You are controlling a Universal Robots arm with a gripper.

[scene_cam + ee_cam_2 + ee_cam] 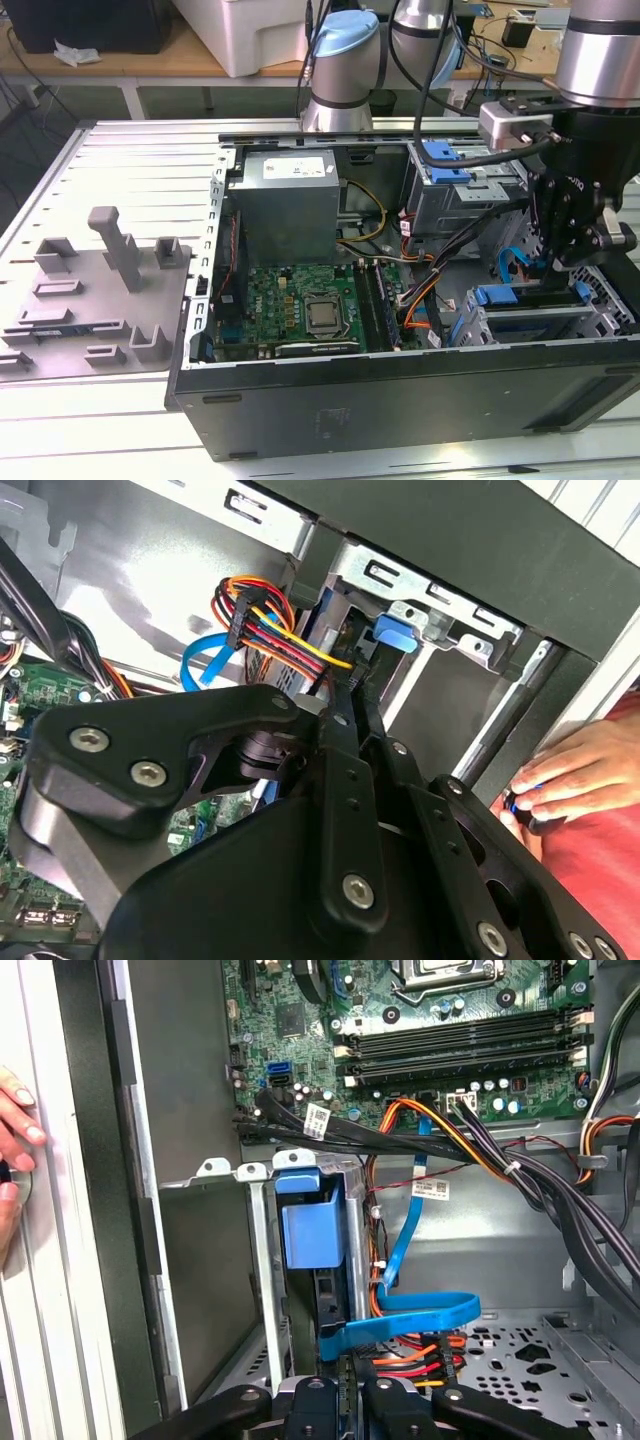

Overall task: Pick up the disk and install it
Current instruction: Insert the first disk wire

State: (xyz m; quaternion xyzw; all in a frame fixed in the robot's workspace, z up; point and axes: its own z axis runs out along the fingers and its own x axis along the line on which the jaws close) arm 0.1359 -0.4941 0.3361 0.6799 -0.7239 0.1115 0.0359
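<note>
Item: the disk [310,1232], blue bracket showing, sits in the drive cage [258,1260] at the computer case [400,400] corner, toward the exterior view's right of the counter [120,160].
Claw [356,688]: just beside the disk; nearly together.
Hazards, we judge: the blue cable [410,1315] may snag; a person's hand [560,775] rests close by.

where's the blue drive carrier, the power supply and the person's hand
blue drive carrier [312,1232], first wrist view, its blue front tab
power supply [290,215], exterior view, its grey side panel
person's hand [575,765], second wrist view, the fingers
</note>
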